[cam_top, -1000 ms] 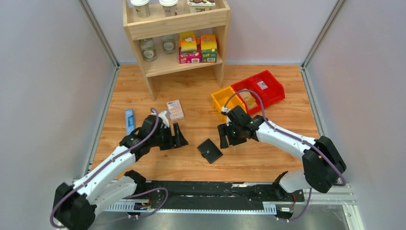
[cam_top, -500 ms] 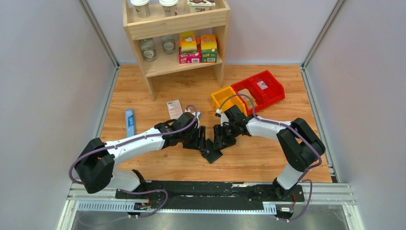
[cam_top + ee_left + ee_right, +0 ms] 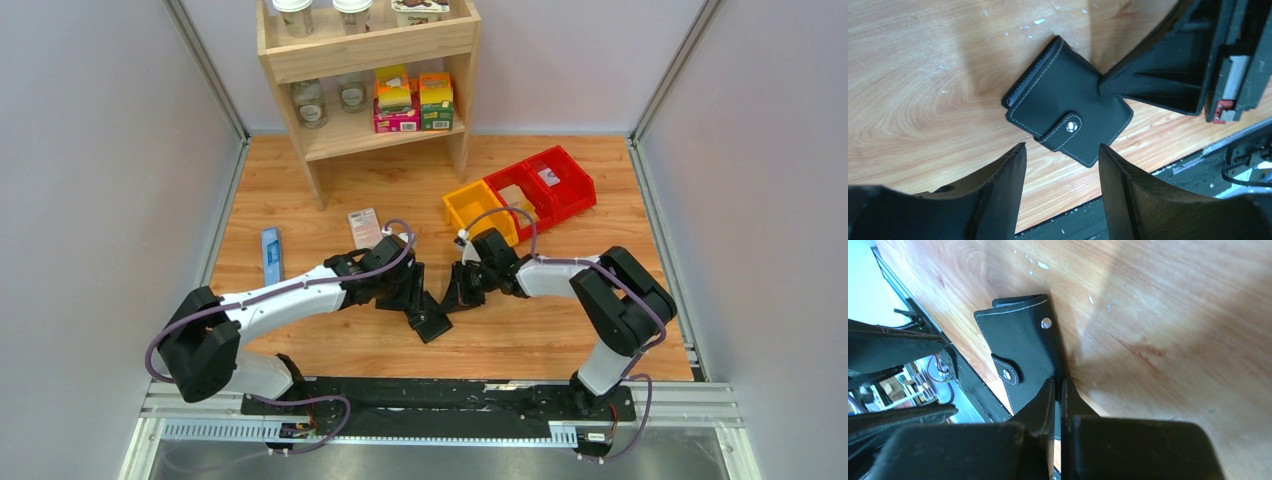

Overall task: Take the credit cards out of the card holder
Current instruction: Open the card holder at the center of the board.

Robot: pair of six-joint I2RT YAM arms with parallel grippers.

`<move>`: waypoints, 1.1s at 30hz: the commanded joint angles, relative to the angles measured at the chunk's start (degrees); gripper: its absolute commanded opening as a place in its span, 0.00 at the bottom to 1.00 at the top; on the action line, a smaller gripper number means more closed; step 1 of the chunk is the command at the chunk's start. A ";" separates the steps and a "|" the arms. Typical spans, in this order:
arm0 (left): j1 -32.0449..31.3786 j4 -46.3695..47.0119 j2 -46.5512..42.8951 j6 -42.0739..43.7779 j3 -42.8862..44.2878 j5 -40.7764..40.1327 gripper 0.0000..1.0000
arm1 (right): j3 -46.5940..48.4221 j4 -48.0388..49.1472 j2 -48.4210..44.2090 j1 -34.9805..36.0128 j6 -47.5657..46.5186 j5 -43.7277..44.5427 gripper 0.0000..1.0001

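The card holder (image 3: 1068,127), snap (image 3: 1071,127) fastened, is found flat on the counter (image 3: 923,75), steadied at its edge by the clenched right claw (image 3: 1058,382), apparently so the released left claw (image 3: 1062,150) above may unsnap it.

Card holder (image 3: 1060,100) black, white stitching; table (image 3: 923,100) light woodgrain.

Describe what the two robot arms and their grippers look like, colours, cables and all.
The left arm and right arm share white tube links between chunky black joint housings. A thin purple cable loops along each. The left gripper and right gripper are matte black, each with two flat wedge-shaped fingers tapering to the tip.
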 commanded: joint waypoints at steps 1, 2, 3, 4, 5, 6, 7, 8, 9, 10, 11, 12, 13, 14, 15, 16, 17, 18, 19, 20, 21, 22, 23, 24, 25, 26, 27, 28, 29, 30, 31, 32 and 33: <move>-0.21 -0.73 -0.85 -1.80 1.45 -4.96 0.63 | -4.30 9.06 -3.83 0.79 8.99 8.62 0.00; -0.21 -0.55 -0.85 -1.89 1.54 -5.23 0.63 | -5.18 9.68 -4.71 1.23 10.14 10.64 0.00; -0.30 -0.20 -0.68 -2.15 1.62 -5.67 0.63 | -6.14 9.95 -6.03 1.76 11.37 13.27 0.00; -0.30 0.24 -0.33 -2.15 1.54 -5.85 0.63 | -6.94 9.95 -7.43 2.46 12.16 16.00 0.00; -0.21 0.77 0.37 -2.15 1.71 -5.94 0.63 | -7.55 9.61 -8.49 3.34 13.13 18.55 0.00; -0.30 0.86 0.90 -2.15 1.89 -6.03 0.63 | -8.17 9.52 -9.81 3.95 14.10 21.01 0.00; -0.38 0.77 2.13 -1.98 2.67 -6.03 0.63 | -8.61 9.17 -10.69 4.57 14.80 22.86 0.00; -0.38 0.60 2.75 -1.80 3.12 -6.03 0.62 | -9.14 8.73 -11.92 5.19 15.77 25.23 0.00; -0.73 0.25 3.88 -1.45 4.16 -6.11 0.62 | -9.49 8.38 -12.97 5.89 16.56 27.25 0.00; -1.00 -0.10 4.42 -1.28 4.78 -6.72 0.61 | -9.67 7.94 -13.77 6.50 16.83 28.67 0.00; -1.35 -0.46 5.73 -1.01 5.75 -6.99 0.61 | -9.67 7.24 -14.38 7.12 17.00 30.42 0.00; -1.70 -0.63 6.18 -0.92 6.37 -7.34 0.60 | -9.67 6.71 -14.83 7.65 17.27 31.74 0.00; -2.40 -0.90 7.57 -0.58 7.59 -7.43 0.59 | -9.76 6.53 -15.09 8.09 17.44 32.89 0.00; -2.75 -1.16 8.37 -0.31 8.30 -8.04 0.58 | -9.85 6.44 -15.09 8.44 17.62 33.51 0.00; -3.71 -1.86 9.60 0.13 9.70 -8.40 0.58 | -9.76 6.53 -14.83 8.53 17.53 33.69 0.00; -4.16 -2.30 10.48 0.57 11.02 -9.36 0.58 | -9.67 6.61 -14.31 8.62 17.62 33.60 0.00; -4.77 -3.18 11.97 0.74 11.73 -9.63 0.58 | -9.58 6.61 -13.96 8.71 17.62 33.60 0.00; -5.21 -3.88 12.68 1.36 13.04 -10.41 0.57 | -9.58 6.70 -13.17 8.79 17.53 33.52 0.00; -5.65 -4.24 14.16 1.54 13.57 -10.77 0.57 | -9.67 6.96 -12.73 8.79 17.53 33.43 0.00; -6.01 -5.28 14.79 1.89 14.80 -11.47 0.57 | -9.67 7.23 -12.55 8.88 17.53 33.34 0.00; -6.27 -5.73 16.19 2.06 15.33 -11.91 0.57 | -9.76 7.49 -12.20 8.97 17.45 33.25 0.00; -6.27 -6.78 16.81 2.33 16.38 -12.52 0.55 | -9.67 7.58 -11.93 8.88 17.45 33.16 0.00; -6.45 -7.14 17.95 2.50 16.74 -12.70 0.54 | -9.58 7.58 -11.76 8.88 17.36 33.16 0.00; -6.54 -7.66 18.48 2.94 17.44 -12.88 0.52 | -9.58 7.67 -11.67 8.88 17.45 33.16 0.00; -6.80 -7.93 19.27 3.03 17.71 -12.88 0.52 | -9.58 7.76 -11.58 8.88 17.36 33.16 0.00; -6.89 -8.54 19.71 3.12 18.14 -12.88 0.52 | -9.58 7.76 -11.49 8.88 17.27 33.16 0.00; -7.06 -8.81 20.50 3.12 18.32 -12.88 0.50 | -9.50 7.76 -11.40 8.97 17.27 33.25 0.00; -7.15 -9.33 20.68 3.12 18.59 -12.97 0.50 | -9.58 7.76 -11.49 8.97 17.18 33.25 0.00; -7.41 -9.51 21.47 3.12 18.68 -12.88 0.50 | -9.58 7.76 -11.40 8.97 17.10 33.43 0.00; -7.76 -9.95 22.34 3.12 18.76 -12.88 0.50 | -9.58 7.76 -11.58 8.88 17.01 33.43 0.00; -7.85 -10.13 22.53 3.21 18.94 -12.97 0.50 | -9.58 7.76 -11.40 8.88 16.92 33.51 0.00; -8.12 -10.65 23.40 3.38 19.11 -13.06 0.49 | -9.50 7.76 -11.40 8.88 16.92 33.43 0.00; -8.29 -11.00 23.75 3.47 19.38 -13.67 0.49 | -9.49 7.84 -11.40 8.88 16.83 33.43 0.00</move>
